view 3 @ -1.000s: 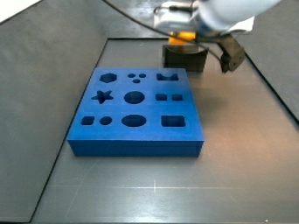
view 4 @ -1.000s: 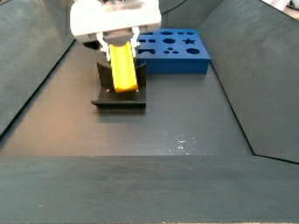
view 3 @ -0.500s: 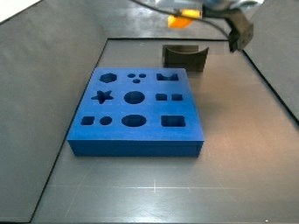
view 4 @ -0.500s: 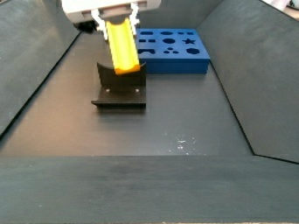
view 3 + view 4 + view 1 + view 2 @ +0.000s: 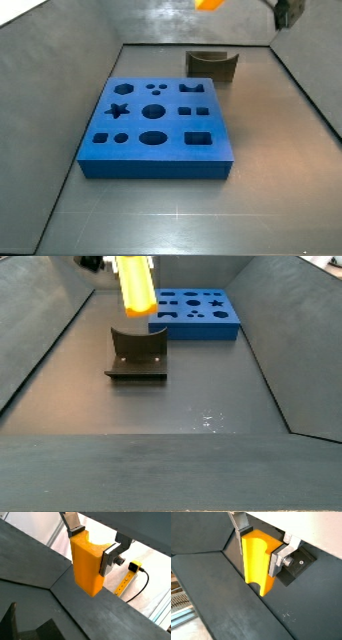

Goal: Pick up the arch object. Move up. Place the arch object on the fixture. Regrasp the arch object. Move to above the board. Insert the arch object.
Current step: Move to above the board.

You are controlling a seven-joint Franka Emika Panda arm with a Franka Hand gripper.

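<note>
Presently we find the gripper (image 5: 93,544) clamped on the arch object (image 5: 89,566); in both wrist views the silver fingers (image 5: 280,558) press its two flanks, and the yellow block hangs down from them, its notched end lowest (image 5: 262,586). In a side view the arch object (image 5: 136,284) is high at the upper edge of frame, clear of everything; the gripper body itself is largely cropped out there.

Below the gripper stands the fixture (image 5: 138,351); its open top holds nothing that we can see. Beyond it, off to one side, lies the board (image 5: 198,312); in a side view its cut-outs (image 5: 152,112) all appear vacant; none holds a piece.

We judge the regrasp done and the lift toward the board in hand; insertion is not yet begun. The next move calls for carrying the piece across until it is over the arch-shaped hole, then squaring it to that outline before descending.
</note>
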